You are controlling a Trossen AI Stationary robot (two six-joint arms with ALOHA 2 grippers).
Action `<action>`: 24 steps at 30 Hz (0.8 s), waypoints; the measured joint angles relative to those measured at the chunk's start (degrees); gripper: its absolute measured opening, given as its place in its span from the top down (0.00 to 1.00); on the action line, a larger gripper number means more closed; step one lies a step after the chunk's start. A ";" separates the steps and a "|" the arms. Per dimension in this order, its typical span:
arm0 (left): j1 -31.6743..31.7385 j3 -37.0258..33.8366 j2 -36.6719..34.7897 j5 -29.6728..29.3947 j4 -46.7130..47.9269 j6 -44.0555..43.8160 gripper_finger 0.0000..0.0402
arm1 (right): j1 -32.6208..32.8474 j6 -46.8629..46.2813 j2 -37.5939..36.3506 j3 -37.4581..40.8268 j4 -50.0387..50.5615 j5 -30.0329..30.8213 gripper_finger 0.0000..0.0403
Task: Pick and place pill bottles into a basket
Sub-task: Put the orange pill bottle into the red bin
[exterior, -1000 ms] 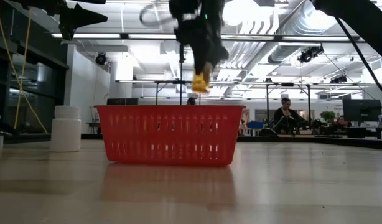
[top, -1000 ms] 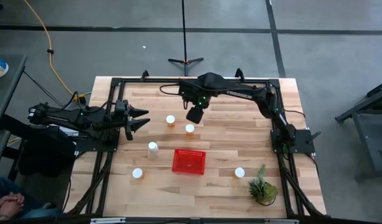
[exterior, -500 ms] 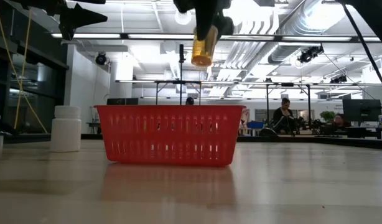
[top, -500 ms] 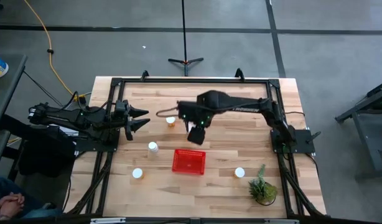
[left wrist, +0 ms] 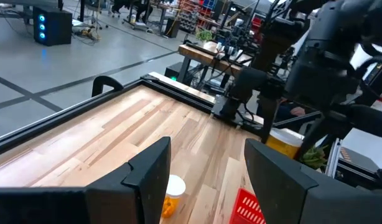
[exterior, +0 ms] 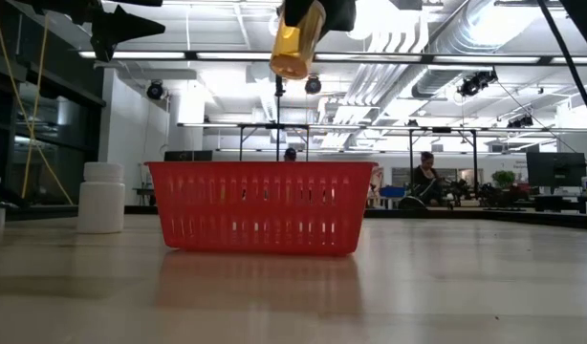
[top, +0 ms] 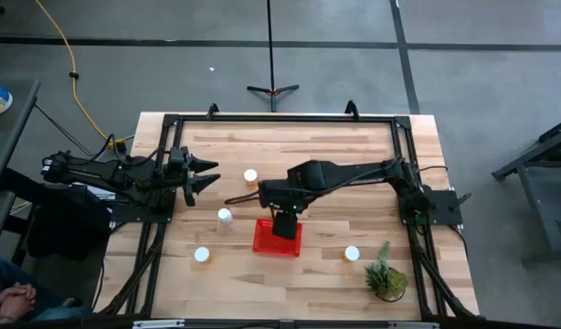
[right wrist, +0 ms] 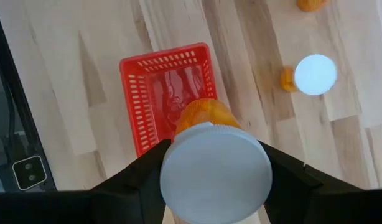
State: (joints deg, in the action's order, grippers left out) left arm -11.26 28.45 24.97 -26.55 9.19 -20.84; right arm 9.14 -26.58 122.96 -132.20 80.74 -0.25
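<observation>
My right gripper (top: 285, 222) is shut on an amber pill bottle (exterior: 295, 43) with a white cap (right wrist: 216, 171). It holds the bottle in the air above the red mesh basket (top: 277, 239), which also shows in the low view (exterior: 265, 205). My left gripper (top: 207, 180) is open and empty at the table's left. An orange bottle (top: 250, 176) stands just to its right. A white bottle (top: 225, 217) stands left of the basket. Two white-capped bottles (top: 202, 256) (top: 352, 253) stand nearer the front. My right gripper pinches the amber bottle between its two fingers (right wrist: 141, 180), one on each side just below the cap, on the upper body (right wrist: 206, 115). The fingers point down from above, along the bottle. The bottle hangs clear above the basket, cap up, slightly tilted.
A green potted plant (top: 386, 274) stands at the front right corner. A black frame rail (top: 280, 117) runs round the table. People sit in the room beyond the table (exterior: 427, 177).
My right gripper has carried the amber bottle toward the table's near edge, from beside the far bottles to above the red basket. The bottle stays in the hold. The left arm has kept still.
</observation>
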 joint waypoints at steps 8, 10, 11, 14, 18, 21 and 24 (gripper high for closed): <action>-0.01 0.00 0.01 0.00 0.00 0.00 0.41 | 2.08 -0.48 1.93 0.00 -0.80 -0.05 0.51; 0.01 0.00 -0.02 0.50 0.00 0.00 0.41 | 2.28 -0.43 2.43 0.00 -0.46 0.00 0.51; -0.01 0.00 -0.02 1.06 0.00 0.00 0.41 | 2.30 -0.43 2.72 0.00 -0.39 -0.03 0.51; -0.01 0.00 0.01 1.73 0.02 -0.01 0.41 | 2.43 -0.28 3.41 0.00 -0.06 0.08 0.51; -0.01 0.00 0.03 1.71 0.02 0.00 0.41 | 2.55 0.13 4.58 0.00 -0.45 0.36 0.51; -0.01 0.00 0.03 1.66 0.01 0.00 0.41 | 2.61 1.09 5.21 0.00 -0.35 0.35 0.51; -0.01 0.00 0.03 1.57 0.02 0.00 0.41 | 2.74 2.08 5.47 0.00 0.05 0.60 0.51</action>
State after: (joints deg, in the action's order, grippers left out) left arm -11.27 28.45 24.99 -24.97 9.21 -20.84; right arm 11.88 -24.49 128.42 -132.20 80.79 0.36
